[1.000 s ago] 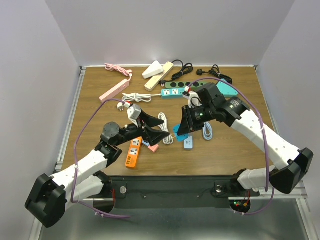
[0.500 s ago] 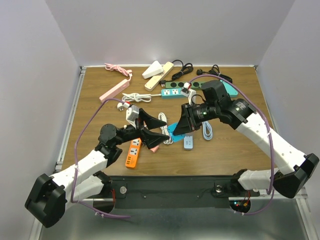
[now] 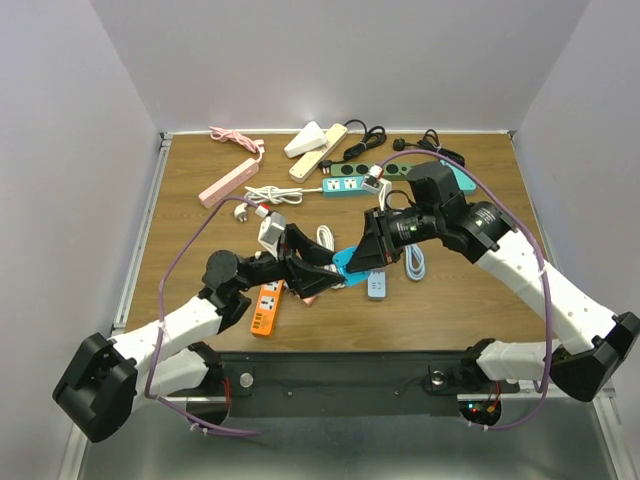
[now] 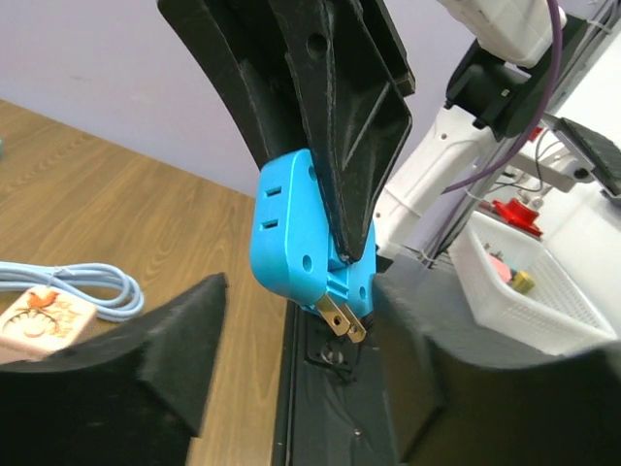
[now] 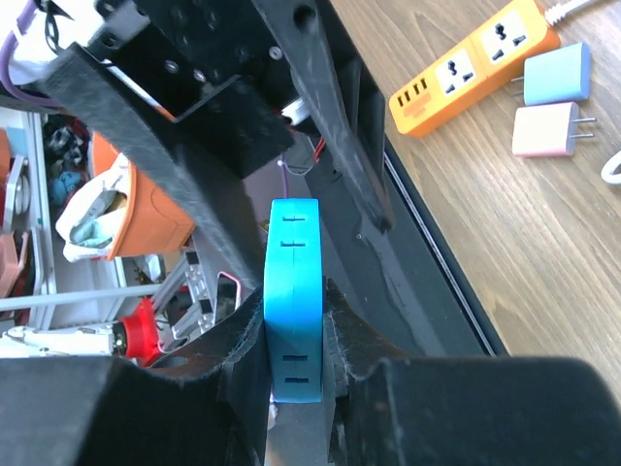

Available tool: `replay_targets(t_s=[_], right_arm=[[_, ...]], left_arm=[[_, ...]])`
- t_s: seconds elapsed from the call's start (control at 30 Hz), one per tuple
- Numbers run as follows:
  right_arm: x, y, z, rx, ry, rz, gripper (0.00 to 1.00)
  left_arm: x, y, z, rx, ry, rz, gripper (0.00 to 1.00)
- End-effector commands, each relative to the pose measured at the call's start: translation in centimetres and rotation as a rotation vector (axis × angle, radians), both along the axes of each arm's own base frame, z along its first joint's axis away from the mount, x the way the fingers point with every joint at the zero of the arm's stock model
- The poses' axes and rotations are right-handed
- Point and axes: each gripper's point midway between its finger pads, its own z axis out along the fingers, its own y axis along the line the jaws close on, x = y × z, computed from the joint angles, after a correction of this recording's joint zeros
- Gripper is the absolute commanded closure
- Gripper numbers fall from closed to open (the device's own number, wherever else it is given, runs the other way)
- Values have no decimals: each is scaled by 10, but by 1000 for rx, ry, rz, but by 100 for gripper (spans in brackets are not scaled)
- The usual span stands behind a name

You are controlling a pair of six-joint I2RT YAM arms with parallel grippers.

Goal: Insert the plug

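Note:
My right gripper is shut on a bright blue plug adapter, held above the table's near middle. In the right wrist view the adapter is clamped edge-on between my two fingers. In the left wrist view it hangs from those fingers with its two brass prongs pointing down to the right. My left gripper is open, and its jaws stand on either side of the adapter without touching it. An orange power strip lies under the left arm.
Pink and grey-blue chargers lie near the orange strip. A light blue cable lies by the right gripper. Teal, pink and cream strips and black cords lie at the back.
My left gripper has moved right, closing in on the blue adapter. My right gripper has risen slightly with the adapter still held in it.

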Motion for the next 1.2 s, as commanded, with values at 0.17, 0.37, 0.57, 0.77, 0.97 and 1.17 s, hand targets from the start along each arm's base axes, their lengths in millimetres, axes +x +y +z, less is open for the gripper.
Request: replay_targets(t_s=[0.17,0.37,0.57,0.77,0.97,1.17], right_arm=[[-6,-2,28,89,-88,17,100],[-8,-2,23,88,-82,32,100],[-12,-1,20,98,-70,68,100],[-15,-1,18,106,-74,94,100],[-20,-2,20,123,-69,110,100],[-26,0,26,170,-69,141,100]], left_arm=[[-29,2,26,-90,-111,-111,57],[-44,7,32,-137,-149,-180,80],[-65,13,37,-199,-171,-281,95],[-78,20,39,-246,-170,-346,100],[-86,26,45,-257,-216,-360,100],[-96,32,50,-264,-253,-382,100]])
